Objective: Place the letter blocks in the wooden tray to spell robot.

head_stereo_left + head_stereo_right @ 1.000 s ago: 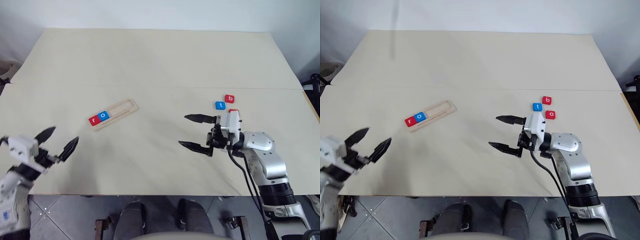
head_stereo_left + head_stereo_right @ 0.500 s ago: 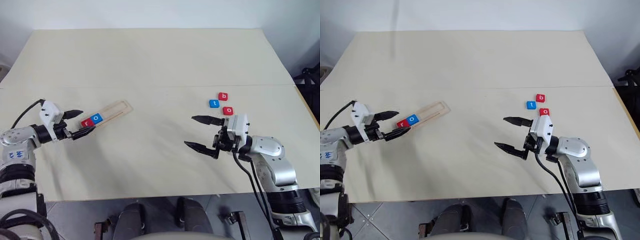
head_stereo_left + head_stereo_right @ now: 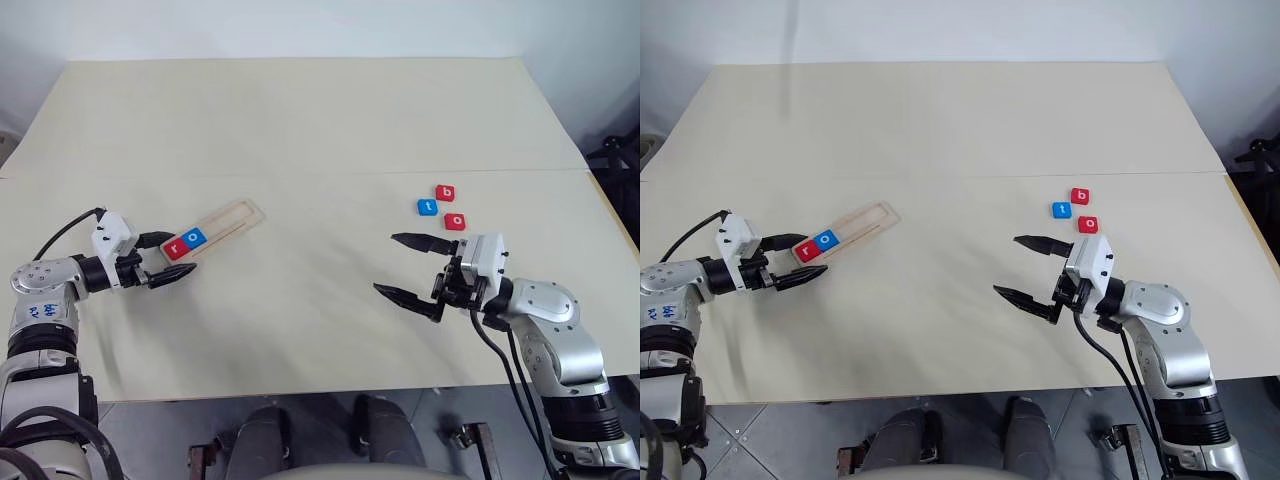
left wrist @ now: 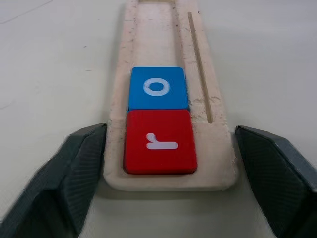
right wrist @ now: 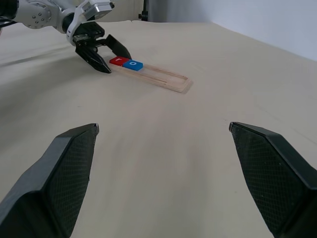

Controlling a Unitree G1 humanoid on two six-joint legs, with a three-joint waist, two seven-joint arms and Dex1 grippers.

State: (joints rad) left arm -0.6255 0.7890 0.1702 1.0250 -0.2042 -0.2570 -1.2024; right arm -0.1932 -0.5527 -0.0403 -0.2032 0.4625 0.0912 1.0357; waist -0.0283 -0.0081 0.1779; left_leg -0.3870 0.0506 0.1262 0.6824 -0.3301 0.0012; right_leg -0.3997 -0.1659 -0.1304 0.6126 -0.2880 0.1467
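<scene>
1. Tray: the wooden tray [image 3: 215, 229] lay toward the left edge of the surface [image 3: 300, 120], with red r [image 4: 159, 141] and blue o [image 4: 157, 88] already in its near end.
2. The left tool [image 4: 168, 163] stood released, one finger on each side of that end; it looked best to close gently and only steady the tray.
3. The right tool [image 3: 410, 266] was released and empty; its likely next target was tile b [image 3: 446, 192], near the right edge beside t [image 3: 427, 207] and the second o [image 3: 456, 221].
</scene>
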